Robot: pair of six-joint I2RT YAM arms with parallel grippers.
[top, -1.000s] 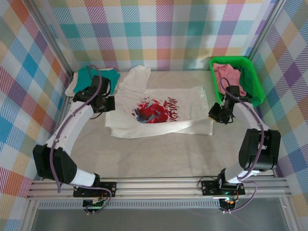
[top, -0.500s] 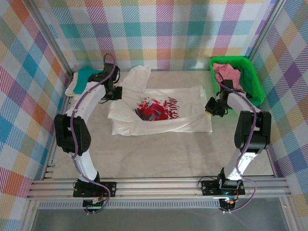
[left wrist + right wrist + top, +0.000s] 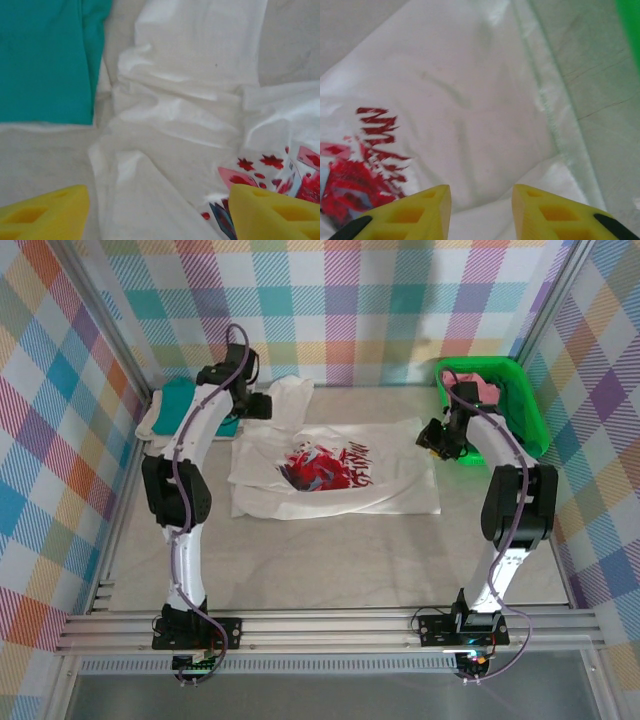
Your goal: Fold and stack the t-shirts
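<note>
The pale grey tabletop (image 3: 330, 560) carries a white cloth t-shirt with a red-and-blue chest graphic (image 3: 330, 475), crumpled at the frame's centre. At upper right, a green plastic basket (image 3: 530, 410) holds a pink and a dark green t-shirt (image 3: 487, 388). A teal t-shirt (image 3: 180, 400) lies upper left. The left claw (image 3: 262, 405) gapes wide over the white shirt's upper left corner, holding nothing. The right claw (image 3: 432, 435), partly open and empty, is at its upper right edge.

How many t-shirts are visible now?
5: white graphic shirt mid-table, teal shirt far left over a cream shirt, pink and dark green shirts in the green basket; more may hide there.
</note>
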